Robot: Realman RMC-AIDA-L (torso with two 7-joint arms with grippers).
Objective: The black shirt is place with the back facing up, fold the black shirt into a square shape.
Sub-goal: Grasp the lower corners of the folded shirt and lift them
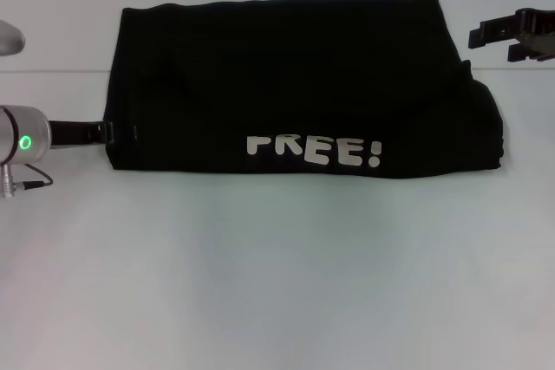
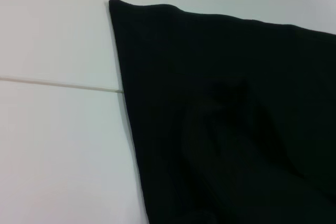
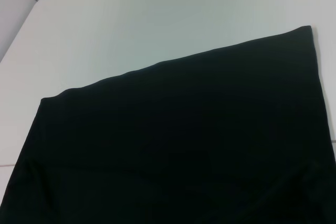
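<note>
Shirt (image 1: 295,84) folded, white lettering (image 1: 314,151) up

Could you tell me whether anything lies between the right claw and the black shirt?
Nothing visible does: the right claw hangs beside the black shirt at its far right corner, with only bare white table between.

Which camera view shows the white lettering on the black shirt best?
The head view: the white "FREE!" lettering lies partly visible near the front edge of the folded black shirt. Both wrist views show only plain black cloth, no lettering.
</note>
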